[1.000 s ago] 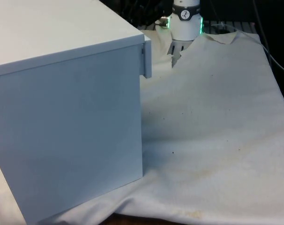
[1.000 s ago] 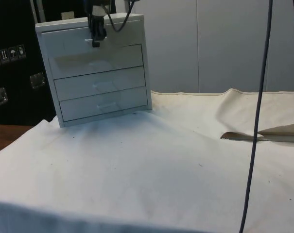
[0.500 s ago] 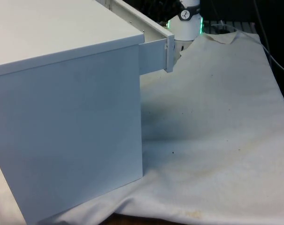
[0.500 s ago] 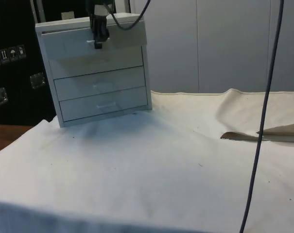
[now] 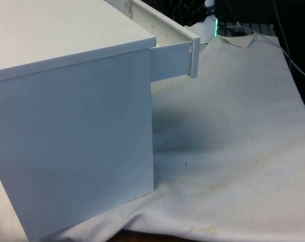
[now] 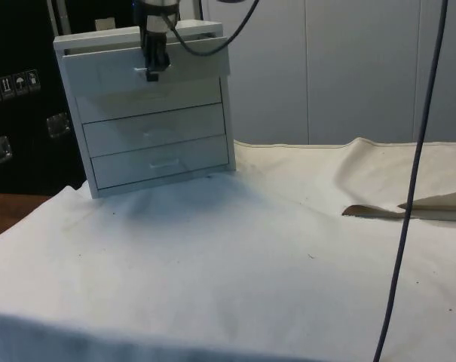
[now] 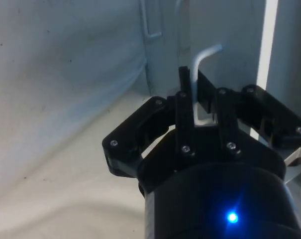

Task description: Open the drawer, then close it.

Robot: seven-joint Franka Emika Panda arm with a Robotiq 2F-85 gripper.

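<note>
Here the white chest of drawers (image 6: 148, 113) stands on the white cloth (image 6: 250, 256), at the front view's left. The side view shows its four drawer fronts; the top drawer (image 6: 148, 64) is pulled partway out, the three below it flush. The front view shows the chest's blank side and the top drawer (image 5: 173, 58) projecting toward the front view's right. In the side view the black gripper (image 6: 153, 69) hangs at the top drawer's front. The wrist view shows the gripper (image 7: 196, 87) with its fingers (image 7: 184, 94) pinched on the drawer's handle (image 7: 202, 57), a pale bent bar.
</note>
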